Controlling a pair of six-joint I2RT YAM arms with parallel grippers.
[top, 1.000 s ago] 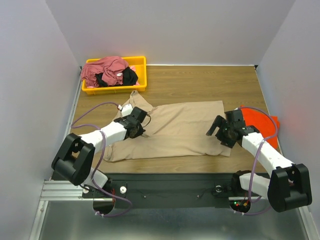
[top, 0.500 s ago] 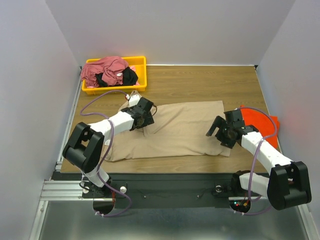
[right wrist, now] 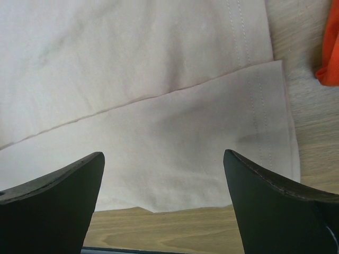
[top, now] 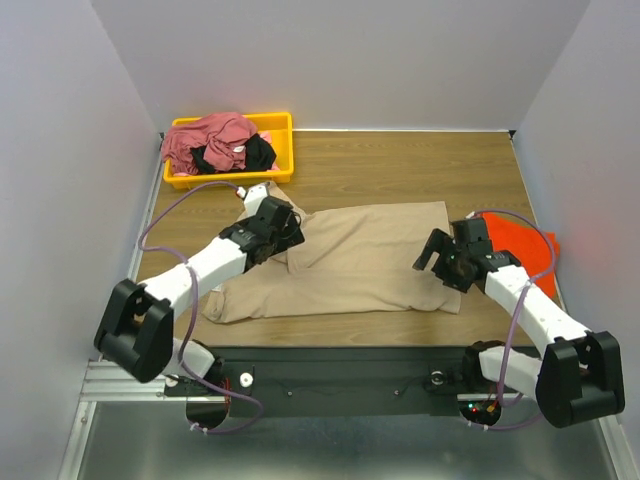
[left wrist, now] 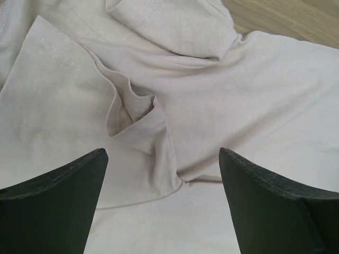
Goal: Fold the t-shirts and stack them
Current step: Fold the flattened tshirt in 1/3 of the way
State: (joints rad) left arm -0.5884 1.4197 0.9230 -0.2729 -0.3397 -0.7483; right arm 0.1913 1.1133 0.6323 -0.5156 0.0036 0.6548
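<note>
A tan t-shirt lies spread across the middle of the table. Its left sleeve is folded in over the body, making a rumpled pleat. My left gripper hovers open just above that fold, with nothing between its fingers. At the shirt's right hem, my right gripper stands open over the near corner, holding nothing. An orange-red t-shirt lies folded at the right, behind the right arm, and its edge also shows in the right wrist view.
A yellow bin stands at the back left. It holds a dusty rose-red t-shirt and a black one in a heap. Bare wooden table lies behind the tan shirt. Grey walls close in on three sides.
My left gripper carried the left sleeve inward over the shirt body, then opened and let it go. The right arm stayed still and open.
</note>
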